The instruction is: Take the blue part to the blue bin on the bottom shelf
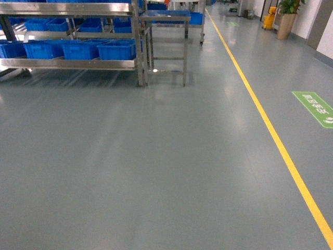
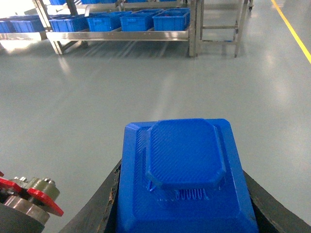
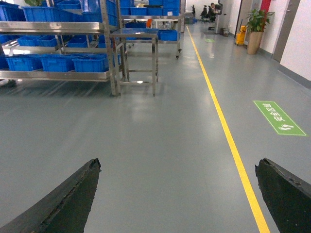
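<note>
Left gripper (image 2: 184,213) clamping blue part (image 2: 184,174) between fingers, pointing level toward bottom shelf (image 2: 116,35) with blue bins (image 2: 170,19) far ahead. Right gripper (image 3: 177,204) gaping, holding nothing, facing ahead.

Bare grey floor (image 1: 156,166) lies open up to the steel rack (image 1: 139,47), whose bottom shelf (image 1: 70,64) is packed with blue bins (image 1: 117,50), a small steel table (image 1: 165,21) standing just beside its corner post.

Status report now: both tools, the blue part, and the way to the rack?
Left tool shut on blue part. Right tool open, empty. Bottom shelf ahead left, across open floor.
</note>
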Robot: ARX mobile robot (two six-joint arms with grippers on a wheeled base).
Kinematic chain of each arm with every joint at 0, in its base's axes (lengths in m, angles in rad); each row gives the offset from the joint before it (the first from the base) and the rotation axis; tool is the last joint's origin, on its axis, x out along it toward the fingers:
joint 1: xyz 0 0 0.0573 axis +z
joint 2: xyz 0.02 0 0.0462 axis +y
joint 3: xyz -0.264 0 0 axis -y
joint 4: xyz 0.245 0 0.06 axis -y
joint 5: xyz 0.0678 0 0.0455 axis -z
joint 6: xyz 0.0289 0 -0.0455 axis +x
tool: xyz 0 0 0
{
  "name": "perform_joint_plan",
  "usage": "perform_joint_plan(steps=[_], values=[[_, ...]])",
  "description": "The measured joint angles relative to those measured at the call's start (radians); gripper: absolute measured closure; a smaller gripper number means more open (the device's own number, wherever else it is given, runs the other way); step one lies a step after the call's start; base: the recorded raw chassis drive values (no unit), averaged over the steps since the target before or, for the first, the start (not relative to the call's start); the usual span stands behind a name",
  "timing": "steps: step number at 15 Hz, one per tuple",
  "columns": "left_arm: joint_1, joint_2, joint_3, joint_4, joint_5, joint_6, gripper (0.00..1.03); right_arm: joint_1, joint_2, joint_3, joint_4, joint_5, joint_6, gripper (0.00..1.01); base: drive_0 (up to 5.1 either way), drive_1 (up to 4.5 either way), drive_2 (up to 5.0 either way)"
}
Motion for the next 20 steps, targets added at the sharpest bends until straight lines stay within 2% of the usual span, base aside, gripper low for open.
perform_joint_plan(steps=[5, 20], values=[[0.001, -0.004, 0.0, 0.0, -0.003, 0.0, 0.59, 0.0, 0.0, 0.0, 0.003, -0.001, 0.0, 0.03, -1.7, -1.73, -1.7], [0.001, -0.002, 0.0, 0.001, -0.005, 0.0, 0.59, 0.0, 0.0, 0.0, 0.004, -0.001, 0.0, 0.03, 0.0, 4.28, -4.3]])
